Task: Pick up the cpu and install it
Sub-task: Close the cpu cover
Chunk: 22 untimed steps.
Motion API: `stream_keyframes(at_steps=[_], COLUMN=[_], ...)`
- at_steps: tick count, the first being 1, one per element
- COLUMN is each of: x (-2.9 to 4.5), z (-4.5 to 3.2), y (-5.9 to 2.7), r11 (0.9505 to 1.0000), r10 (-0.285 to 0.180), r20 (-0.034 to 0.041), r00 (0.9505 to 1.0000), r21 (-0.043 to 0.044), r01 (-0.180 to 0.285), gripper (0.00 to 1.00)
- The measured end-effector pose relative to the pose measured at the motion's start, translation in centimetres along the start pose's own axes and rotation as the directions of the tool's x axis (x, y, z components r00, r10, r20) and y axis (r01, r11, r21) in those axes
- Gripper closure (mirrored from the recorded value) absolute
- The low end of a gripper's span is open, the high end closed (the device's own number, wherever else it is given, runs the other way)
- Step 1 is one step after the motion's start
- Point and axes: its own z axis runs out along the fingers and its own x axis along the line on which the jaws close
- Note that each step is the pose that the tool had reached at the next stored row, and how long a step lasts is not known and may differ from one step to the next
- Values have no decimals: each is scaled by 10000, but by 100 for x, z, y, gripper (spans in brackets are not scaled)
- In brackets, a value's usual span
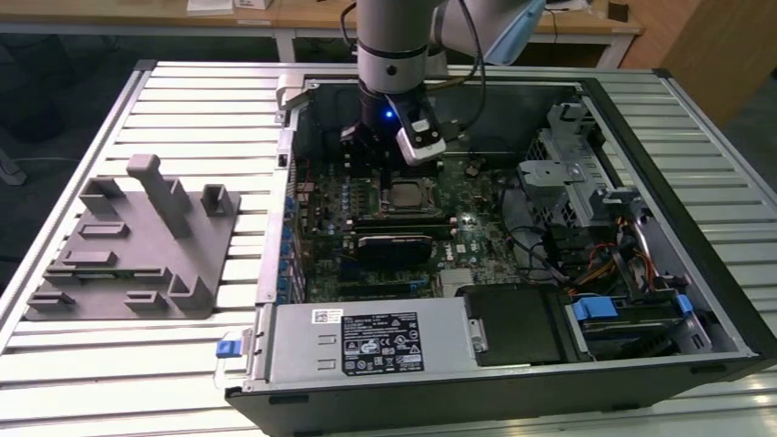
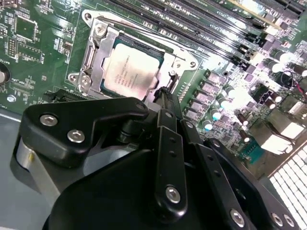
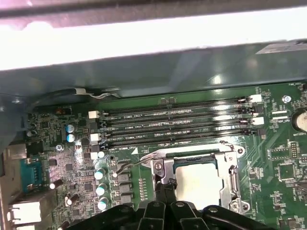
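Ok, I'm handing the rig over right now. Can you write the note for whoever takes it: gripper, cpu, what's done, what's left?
Gripper: shut and holding nothing. Its tips are low by a corner of the socket frame; I cannot tell if they touch it.
Cpu: lying flat in the socket on the motherboard, silver top up, apart from the fingers.
Done: the cpu is in the socket.
Left: I cannot tell whether the frame is latched over it, so treat that as open.
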Motion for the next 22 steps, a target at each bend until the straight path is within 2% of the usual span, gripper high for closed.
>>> stream_keyframes(at_steps=[5,16,19,22], x=[-13,-261,-292,-299], z=[-1,2,-5,-51], y=[2,32,35,38], r11=[10000,10000,10000,10000], r10=[-1,0,0,1], r20=[-1,1,-1,1], r00=[10000,10000,10000,10000], r21=[-1,-1,2,-1], r01=[1,0,0,-1], gripper=[89,89,89,89])
